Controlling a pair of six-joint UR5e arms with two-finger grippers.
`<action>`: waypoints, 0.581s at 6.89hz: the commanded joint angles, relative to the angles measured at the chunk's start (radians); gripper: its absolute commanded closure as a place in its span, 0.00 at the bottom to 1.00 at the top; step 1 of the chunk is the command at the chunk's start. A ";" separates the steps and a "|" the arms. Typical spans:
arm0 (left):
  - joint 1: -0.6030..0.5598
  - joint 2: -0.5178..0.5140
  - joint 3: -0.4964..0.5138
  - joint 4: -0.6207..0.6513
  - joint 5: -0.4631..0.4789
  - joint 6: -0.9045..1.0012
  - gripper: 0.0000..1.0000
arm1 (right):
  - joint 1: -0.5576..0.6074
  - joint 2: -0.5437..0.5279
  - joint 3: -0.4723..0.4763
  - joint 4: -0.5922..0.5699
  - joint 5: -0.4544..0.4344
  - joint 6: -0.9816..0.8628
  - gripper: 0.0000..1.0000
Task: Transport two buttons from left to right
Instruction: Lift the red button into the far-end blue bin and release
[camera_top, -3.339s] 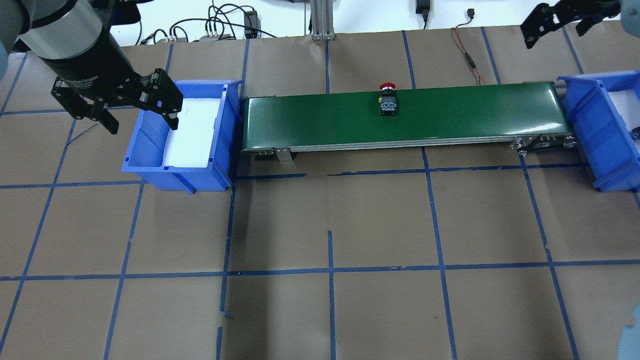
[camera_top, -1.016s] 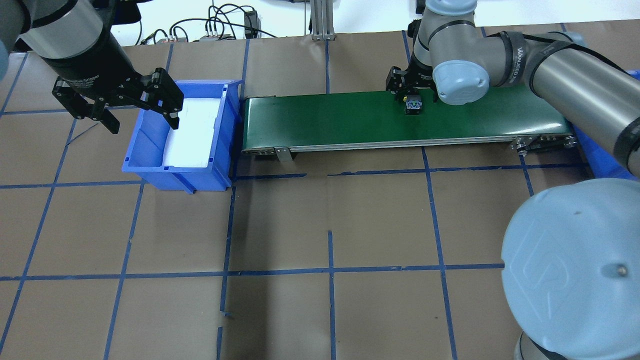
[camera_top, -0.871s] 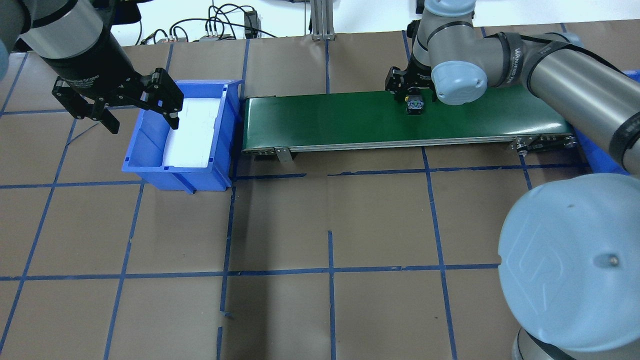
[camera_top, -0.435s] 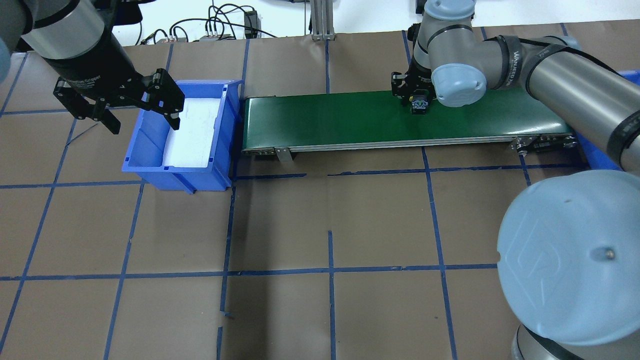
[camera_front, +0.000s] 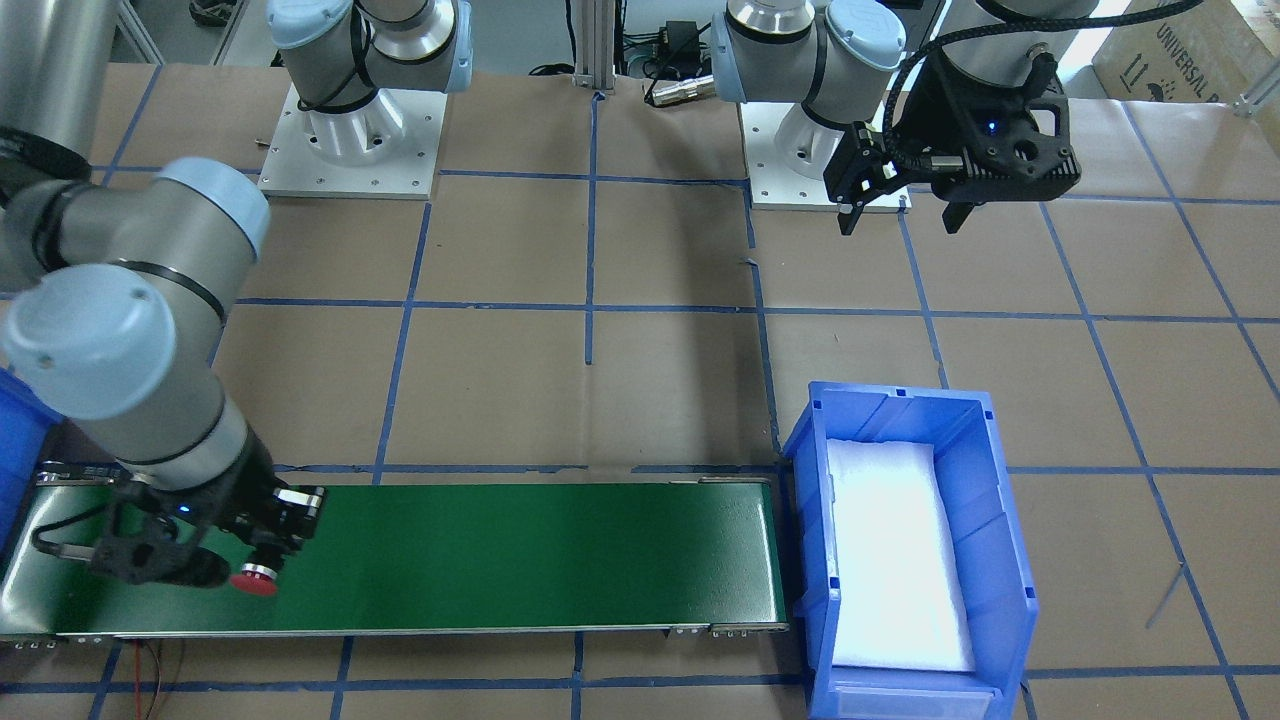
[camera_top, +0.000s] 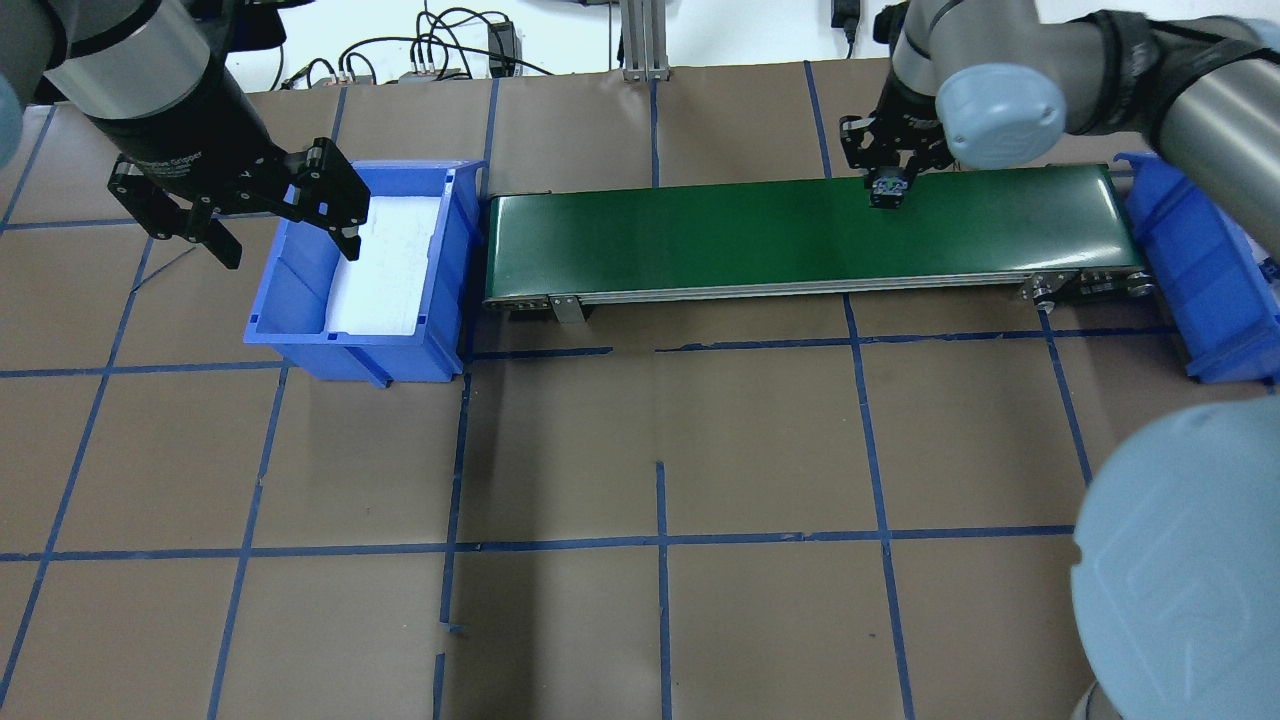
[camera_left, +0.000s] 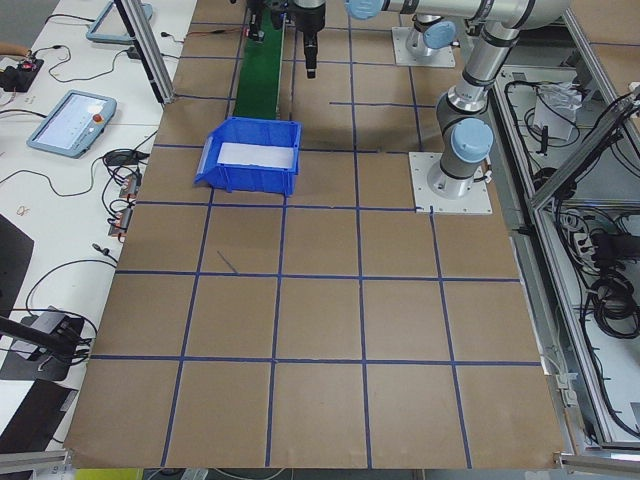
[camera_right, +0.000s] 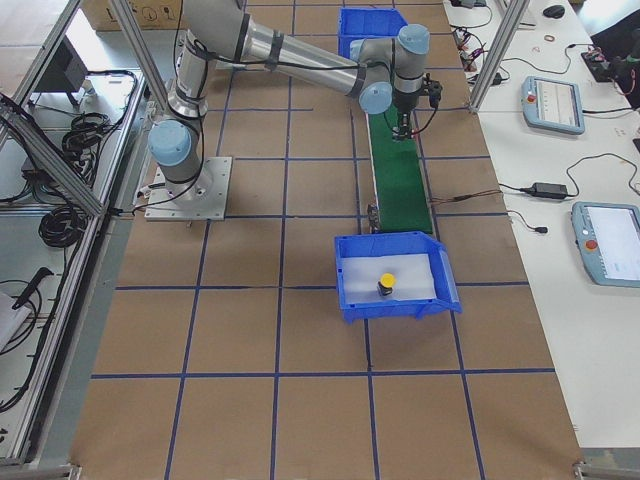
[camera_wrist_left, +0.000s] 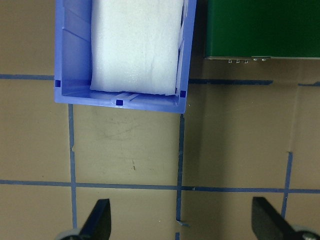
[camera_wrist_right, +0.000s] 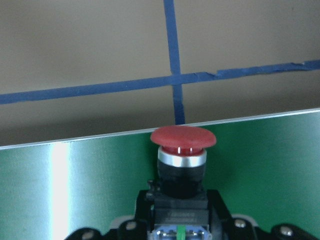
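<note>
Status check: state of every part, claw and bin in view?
red button: clamped in the right claw, over the green belt
yellow button: cap up, in the right bin
left claw: open, holding nothing
left bin: only white foam showing

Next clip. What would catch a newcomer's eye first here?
The right gripper is shut on the red button over the right half of the green conveyor belt. A yellow-capped button already sits in the blue bin at the belt's right end, while the left gripper hangs open near the foam-lined bin at the left end.
</note>
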 joint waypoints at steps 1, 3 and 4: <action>0.007 0.000 0.002 0.001 -0.002 0.000 0.00 | -0.190 -0.148 -0.026 0.222 0.003 -0.229 0.91; 0.004 0.000 0.002 0.000 0.000 0.000 0.00 | -0.414 -0.177 -0.026 0.249 0.013 -0.535 0.90; 0.004 0.000 0.002 0.000 0.001 0.000 0.00 | -0.486 -0.165 -0.027 0.236 0.015 -0.665 0.89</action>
